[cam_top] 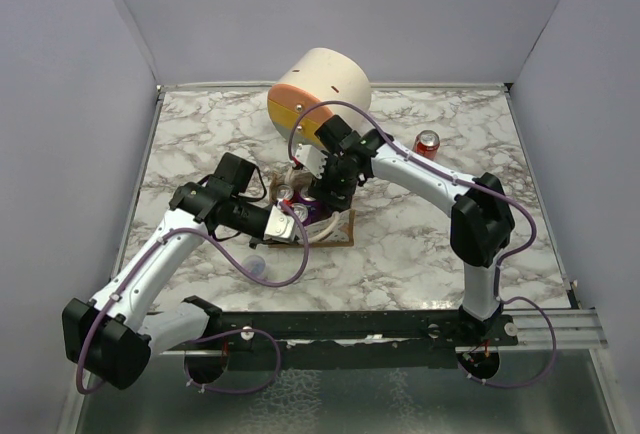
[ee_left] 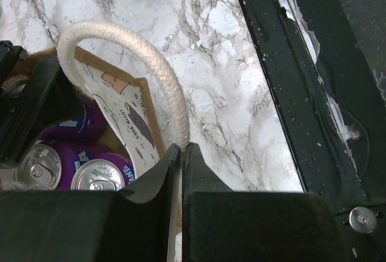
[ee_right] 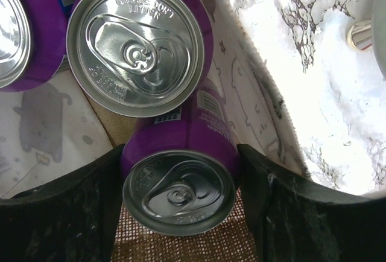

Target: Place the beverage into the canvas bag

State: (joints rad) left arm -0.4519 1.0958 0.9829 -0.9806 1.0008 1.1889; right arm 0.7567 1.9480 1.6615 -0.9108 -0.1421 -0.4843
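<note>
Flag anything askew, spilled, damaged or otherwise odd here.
Nothing spilled or damaged. The right gripper is open around a purple can upright in the canvas bag beside others; the left gripper pinches the bag's rim. One red can stands alone on the table, outside the bag.

Three purple cans (ee_right: 136, 41) fill the right wrist view: two across the top, one at lower centre. One red can (cam_top: 428, 144) stands at upper right of the top view. There is one canvas bag (cam_top: 340, 229) at centre, one cream drawer cylinder (cam_top: 325, 79), and two robot arms (cam_top: 150, 264).
</note>
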